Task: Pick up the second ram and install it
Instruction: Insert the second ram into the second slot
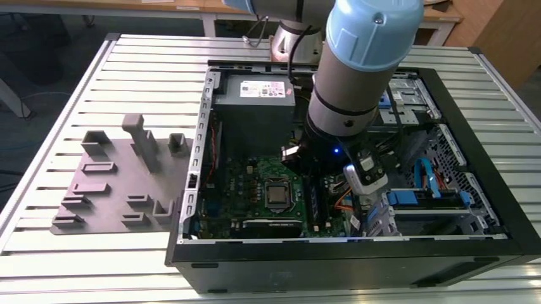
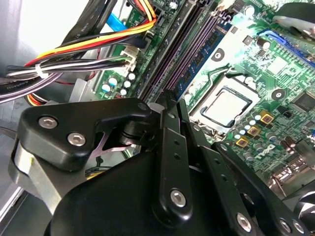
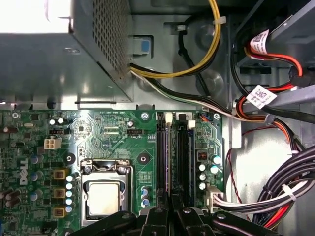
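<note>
Arm reaching into an open case (image 1: 338, 259) on the desk (image 1: 127, 69).
Over the motherboard (image 3: 113, 132), the claw (image 3: 172, 200) is clenched on the ram (image 3: 170, 157), which stands edge-on at the memory slots beside the processor (image 3: 103, 196).

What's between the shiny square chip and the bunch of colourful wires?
In the first wrist view, the long dark memory slots run side by side between the chip and the wires.

- Exterior view: high and back, looking down on the table (image 1: 101, 76) and open computer case (image 1: 338, 259).
- First wrist view: close, facing straight onto the motherboard (image 3: 113, 132).
- Second wrist view: closer, slanted; same processor (image 2: 224, 108) (image 3: 103, 196) and memory slots (image 2: 184, 54) (image 3: 172, 152) shared.
</note>
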Motion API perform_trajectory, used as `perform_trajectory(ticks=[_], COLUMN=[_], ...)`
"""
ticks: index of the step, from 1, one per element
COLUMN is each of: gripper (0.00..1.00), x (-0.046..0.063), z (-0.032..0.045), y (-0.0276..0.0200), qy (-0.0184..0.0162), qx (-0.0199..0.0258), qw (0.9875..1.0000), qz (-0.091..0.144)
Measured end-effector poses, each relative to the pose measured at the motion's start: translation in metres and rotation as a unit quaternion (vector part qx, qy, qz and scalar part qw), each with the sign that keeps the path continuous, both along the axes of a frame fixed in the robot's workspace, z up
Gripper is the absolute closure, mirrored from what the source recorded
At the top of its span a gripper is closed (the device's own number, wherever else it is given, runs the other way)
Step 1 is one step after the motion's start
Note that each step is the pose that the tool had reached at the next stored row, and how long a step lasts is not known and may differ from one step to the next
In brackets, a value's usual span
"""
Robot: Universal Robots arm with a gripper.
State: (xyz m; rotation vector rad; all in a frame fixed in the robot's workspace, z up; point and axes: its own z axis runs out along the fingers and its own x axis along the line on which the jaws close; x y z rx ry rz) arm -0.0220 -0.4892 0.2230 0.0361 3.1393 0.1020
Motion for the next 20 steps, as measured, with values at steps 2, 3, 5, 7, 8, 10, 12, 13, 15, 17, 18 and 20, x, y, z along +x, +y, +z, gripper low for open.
perform_trajectory(ticks=[2, 3, 5, 7, 8, 10, 12, 13, 15, 17, 18, 20], gripper=[0.89, 0.89, 0.89, 0.89, 0.89, 0.89, 0.89, 0.89, 0.89, 0.89, 0.89, 0.89], x=[0.0001, 0.0001, 0.0001, 0.0003, 0.0003, 0.0002, 0.0003, 0.0003, 0.0003, 0.0003, 0.0003, 0.0003], z=[-0.0001, -0.0001, -0.0003, -0.0003, -0.0006, -0.0009, -0.0013, -0.0016, -0.0023, -0.0028, -0.0031, -0.0036], y=[-0.0001, -0.0002, -0.0006, -0.0015, -0.0021, -0.0033, -0.0039, -0.0041, -0.0044, -0.0044, -0.0044, -0.0044], qy=[0.0, 0.0, 0.0, 0.0, 0.0, 0.0, 0.0, 0.0, 0.0, 0.0001, 0.0001, 0.0], qx=[-0.0012, -0.0015, -0.0019, -0.0024, -0.0025, -0.0031, -0.0039, -0.0042, -0.0046, -0.0051, -0.0051, -0.005], qw=[1.0, 1.0, 1.0, 1.0, 1.0, 1.0, 1.0, 0.9999, 0.9999, 0.9999, 0.9999, 0.9999], qz=[-0.001, -0.002, -0.004, -0.005, -0.006, -0.007, -0.009, -0.009, -0.013, -0.016, -0.016, -0.016])
